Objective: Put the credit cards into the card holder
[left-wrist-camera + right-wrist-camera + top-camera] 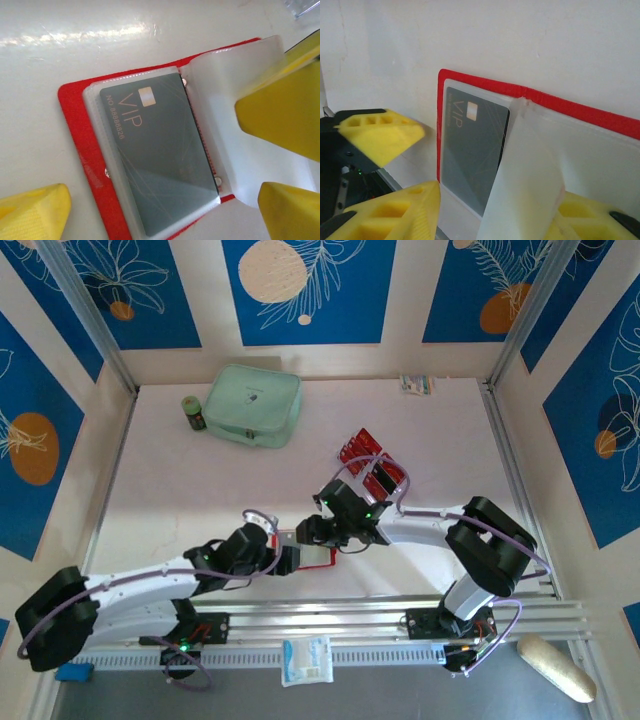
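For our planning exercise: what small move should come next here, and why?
Probably move the part-open right hand left across the wallet to turn the clear page over the filled card: one card already sits fully in the wallet, and the rest lie on the table.

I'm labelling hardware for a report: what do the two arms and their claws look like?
The left arm and right arm have white links, black joints, looping lilac cables and small green lights. The claw fingers are yellow plastic wedges with cut-out pockets.
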`<state>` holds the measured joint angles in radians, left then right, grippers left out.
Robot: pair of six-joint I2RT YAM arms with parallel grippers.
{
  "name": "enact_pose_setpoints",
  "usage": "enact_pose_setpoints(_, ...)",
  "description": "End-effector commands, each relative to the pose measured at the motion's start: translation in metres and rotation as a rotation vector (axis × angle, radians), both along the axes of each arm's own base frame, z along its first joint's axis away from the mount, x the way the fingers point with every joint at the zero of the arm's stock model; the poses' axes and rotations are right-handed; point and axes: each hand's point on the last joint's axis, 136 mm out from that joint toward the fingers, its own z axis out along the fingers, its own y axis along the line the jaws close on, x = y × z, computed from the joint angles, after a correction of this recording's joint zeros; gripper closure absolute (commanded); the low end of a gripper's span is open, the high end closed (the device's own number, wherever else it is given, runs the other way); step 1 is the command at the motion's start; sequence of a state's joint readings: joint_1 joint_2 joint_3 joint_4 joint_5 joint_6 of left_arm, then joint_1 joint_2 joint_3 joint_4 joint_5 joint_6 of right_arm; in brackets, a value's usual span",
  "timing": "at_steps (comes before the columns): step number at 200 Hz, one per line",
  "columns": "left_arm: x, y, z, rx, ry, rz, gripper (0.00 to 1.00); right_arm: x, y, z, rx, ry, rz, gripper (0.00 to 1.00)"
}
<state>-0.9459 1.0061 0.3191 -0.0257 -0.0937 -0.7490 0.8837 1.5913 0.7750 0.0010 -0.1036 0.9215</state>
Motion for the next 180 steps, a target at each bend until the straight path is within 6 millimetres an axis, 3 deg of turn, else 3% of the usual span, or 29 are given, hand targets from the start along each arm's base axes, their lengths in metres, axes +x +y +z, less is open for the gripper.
enact_pose_setpoints(1,-0.004,0.017,-0.001,0.031,-0.006,0.038,0.02,-0.001,-0.001,0.014,-0.038,-0.032,0.018,0.52)
enact_pose_setpoints(81,-0.003,0.038,0.014,-0.009,-0.059,0.112,0.0,0.0,0.015,0.021,-0.032,-0.032,0.026,0.51)
enact_pose_setpoints(142,-0.004,0.047,0.02,-0.02,-0.079,0.137,0.0,0.007,0.037,0.011,0.021,0.017,-0.001,0.46)
enact_pose_setpoints(180,-0.008,0.05,0.013,-0.009,-0.06,0.129,0.0,0.012,0.051,0.003,0.067,0.046,-0.025,0.46)
